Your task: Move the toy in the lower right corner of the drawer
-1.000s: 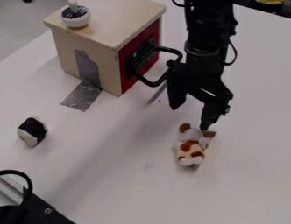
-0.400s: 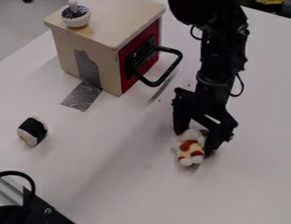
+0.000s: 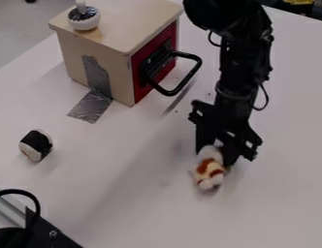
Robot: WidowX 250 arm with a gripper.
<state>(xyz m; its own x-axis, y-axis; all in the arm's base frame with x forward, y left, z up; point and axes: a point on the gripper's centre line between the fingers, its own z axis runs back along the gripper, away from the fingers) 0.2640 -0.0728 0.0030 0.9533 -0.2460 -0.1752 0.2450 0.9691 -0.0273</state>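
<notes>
White table top (image 3: pixel 124 218) spreads under your whole work, and at its nearest left corner you have a black metal frame (image 3: pixel 50 230). Going farther, you find the plush toy (image 3: pixel 209 175), white with brown and yellow patches, on the table or very little above it; I cannot tell which. Its long axis runs almost toward the camera, with the white feet nearest to you and the head end under the gripper (image 3: pixel 216 154).

Your gripper is, as I judge, clenched on this toy: the two fingers stand one at each side of the head end, close against it, and the body sticks out from them toward the camera. Only one arm is here, so the work belongs to it. At the left lies a small black and white toy (image 3: pixel 36 146), well apart from your grasp.

Beyond is the wooden box (image 3: pixel 99 58) with its red drawer front (image 3: pixel 143 80), which looks closed. Its black handle (image 3: pixel 195 70) comes out toward your arm's side. From the gripper, the drawer is up and to the left in the view, so your next move probably needs first a small lift, then a careful carry to its lower right side. Please watch the handle, and the soft body, which could swing or slip.
</notes>
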